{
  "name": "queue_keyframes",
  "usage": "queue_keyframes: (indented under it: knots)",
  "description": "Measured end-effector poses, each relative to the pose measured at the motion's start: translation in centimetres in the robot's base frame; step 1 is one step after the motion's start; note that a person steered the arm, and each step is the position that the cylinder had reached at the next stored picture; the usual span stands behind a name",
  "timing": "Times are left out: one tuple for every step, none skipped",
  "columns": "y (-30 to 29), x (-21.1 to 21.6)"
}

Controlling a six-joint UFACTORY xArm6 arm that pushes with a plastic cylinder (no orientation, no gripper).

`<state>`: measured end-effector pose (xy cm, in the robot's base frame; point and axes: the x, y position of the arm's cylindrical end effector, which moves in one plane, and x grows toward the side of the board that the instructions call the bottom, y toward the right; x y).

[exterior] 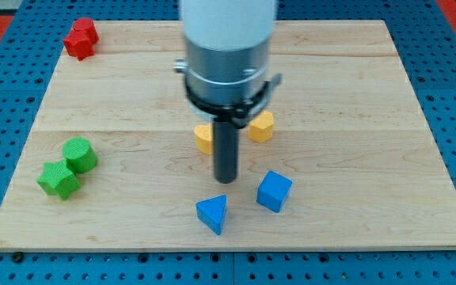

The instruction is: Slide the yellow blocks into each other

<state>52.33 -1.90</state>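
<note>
Two yellow blocks lie near the board's middle. One yellow block (204, 138) is partly hidden behind the rod, at its left. The other yellow block (261, 126), roughly hexagonal, lies at the rod's right, a little higher in the view. A gap holding the rod separates them. My tip (226, 179) is just below the two yellow blocks, between them, and above the blue blocks.
A blue triangular block (213, 213) and a blue cube (274, 191) lie below the tip. A green cylinder (79, 153) and a green star-like block (58, 179) touch at the left. A red block (80, 38) sits at the top left corner. The wooden board (355, 95) has edges all round.
</note>
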Motion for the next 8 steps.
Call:
queue_keyframes:
  knots:
    - [0.1, -1.5]
    - [1.6, -3.2]
    - [1.8, -6.8]
    - [0.7, -2.7]
    - [-0.5, -3.4]
    - [-1.5, -7.9]
    - [-0.3, -8.0]
    - [-2.4, -5.1]
